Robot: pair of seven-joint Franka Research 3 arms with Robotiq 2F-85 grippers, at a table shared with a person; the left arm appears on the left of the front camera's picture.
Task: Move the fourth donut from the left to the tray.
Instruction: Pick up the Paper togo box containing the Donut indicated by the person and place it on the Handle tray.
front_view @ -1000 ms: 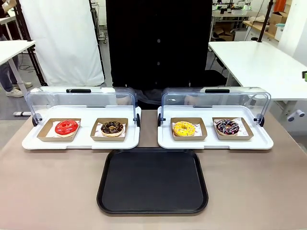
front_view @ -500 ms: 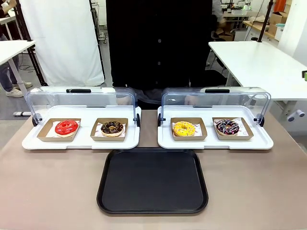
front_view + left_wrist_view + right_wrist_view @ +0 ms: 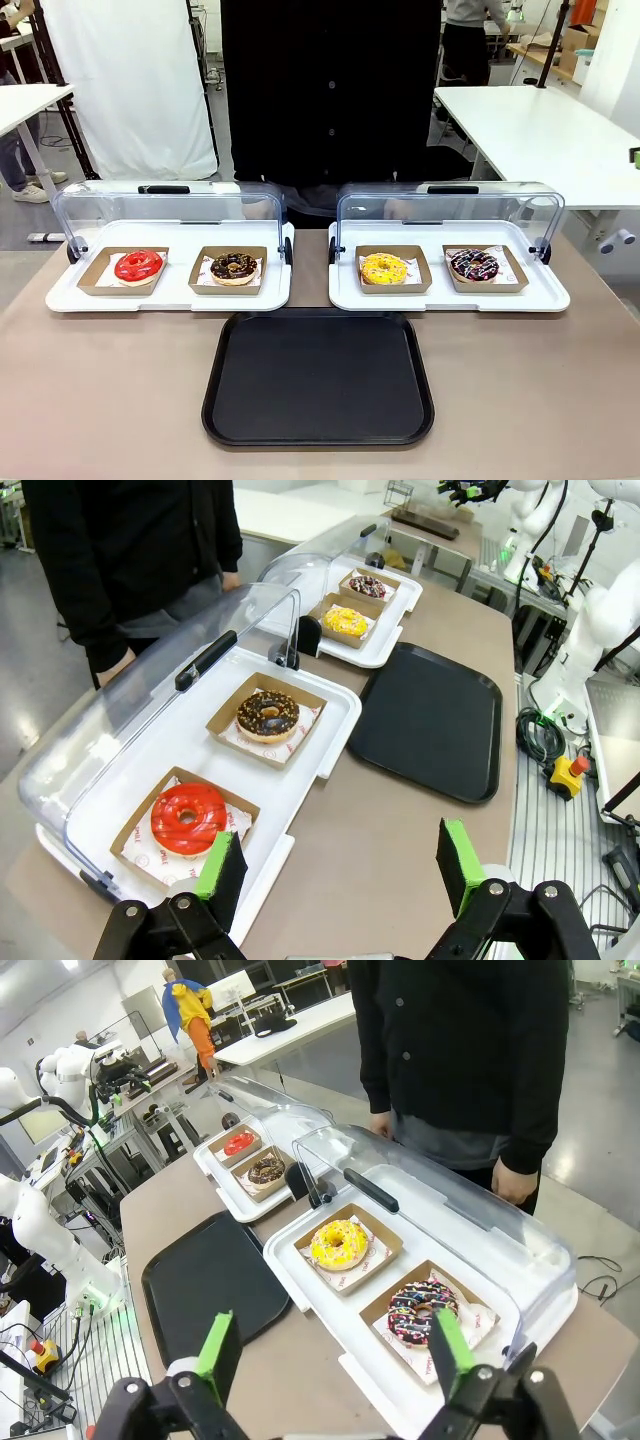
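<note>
Two tools, left gripper [image 3: 340, 865] and right gripper [image 3: 334, 1353], hang spread and empty while the fourth donut [image 3: 474, 264] sits in its cardboard dish [image 3: 511, 282] beyond the far-right corner of the tray [image 3: 318, 377], clear lid [image 3: 450, 207] apparently raised for access.

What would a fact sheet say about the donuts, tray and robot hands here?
row, left to right: red donut, crumb-topped chocolate donut, yellow donut, fourth donut
fourth donut: striped chocolate, in cardboard dish on right display tray
black tray: nearer the robot, no donut on it
left gripper: open, holding nothing
right gripper: open, holding nothing
person: standing at far side
</note>
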